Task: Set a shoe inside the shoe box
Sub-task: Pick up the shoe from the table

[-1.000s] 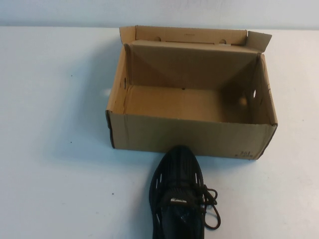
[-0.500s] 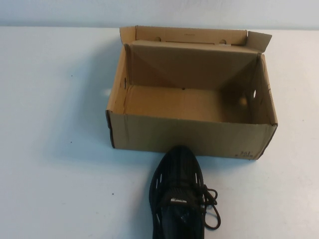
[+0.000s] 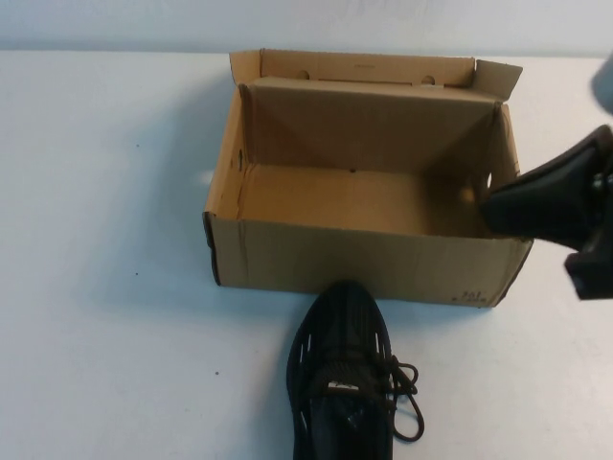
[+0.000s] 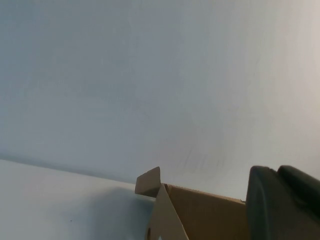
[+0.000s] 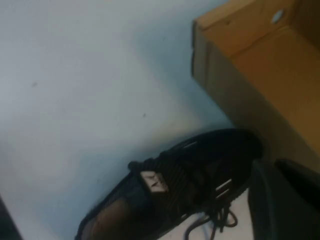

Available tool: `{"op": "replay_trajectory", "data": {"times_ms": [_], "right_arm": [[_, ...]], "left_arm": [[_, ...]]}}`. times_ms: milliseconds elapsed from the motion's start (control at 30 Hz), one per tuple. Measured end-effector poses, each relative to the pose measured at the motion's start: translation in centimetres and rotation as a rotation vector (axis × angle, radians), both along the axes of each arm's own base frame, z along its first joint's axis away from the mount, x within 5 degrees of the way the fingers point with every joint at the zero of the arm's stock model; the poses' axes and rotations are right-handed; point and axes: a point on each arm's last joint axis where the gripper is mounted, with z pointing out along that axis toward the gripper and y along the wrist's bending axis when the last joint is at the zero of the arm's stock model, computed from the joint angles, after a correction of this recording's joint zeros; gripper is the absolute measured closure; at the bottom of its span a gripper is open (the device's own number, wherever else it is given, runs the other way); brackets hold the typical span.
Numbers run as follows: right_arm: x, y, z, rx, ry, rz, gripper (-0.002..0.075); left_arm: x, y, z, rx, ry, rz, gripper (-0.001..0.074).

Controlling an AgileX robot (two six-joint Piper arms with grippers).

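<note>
Right gripper: the right gripper (image 3: 498,206), a black two-fingered claw, hangs pressed together and empty over the box's right end wall.
Left gripper: the left gripper (image 4: 280,200) is out of the high view; fingers together, holding nothing.
Shoe: the black mesh lace-up sneaker (image 3: 345,369) lies on the white table (image 3: 105,287), toe just at the box's near wall, long axis running from the robot toward the box.
Bearing: sneaker sits nearer the robot and leftward of the right claw, likely its nearer arm.
Box: the brown corrugated cardboard shoe box (image 3: 364,264) stands open, nothing inside.
Views: right wrist shows the sneaker's tongue label (image 5: 155,182); left wrist a box corner with its flap.
</note>
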Motion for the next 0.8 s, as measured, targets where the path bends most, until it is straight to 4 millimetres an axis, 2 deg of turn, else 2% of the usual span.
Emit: {"op": "replay_trajectory", "data": {"times_ms": [100, 233, 433, 567, 700, 800], "right_arm": [[0.8, 2.2, -0.6, -0.109, 0.043, 0.105, 0.0729], [0.8, 4.8, -2.4, -0.28, 0.051, 0.2, 0.0684], [-0.1, 8.1, -4.4, -0.398, 0.052, 0.327, 0.0542], [-0.1, 9.8, -5.6, -0.433, 0.052, 0.374, 0.0451], [0.0, 11.6, -7.3, -0.479, 0.075, 0.418, 0.0427], [0.3, 12.5, -8.6, -0.542, 0.067, 0.44, 0.0423]], "left_arm": [[0.0, 0.0, 0.0, 0.014, 0.0, 0.003, 0.0736], [-0.3, 0.1, -0.1, 0.072, 0.075, 0.01, 0.0736], [0.2, 0.0, -0.2, 0.273, 0.294, 0.005, 0.0736], [1.0, -0.5, 0.9, 0.379, 0.425, -0.039, 0.0736], [1.8, -1.0, 2.0, 0.448, 0.518, -0.088, 0.0736], [2.1, -1.1, 2.0, 0.473, 0.582, -0.106, 0.0736]]}}
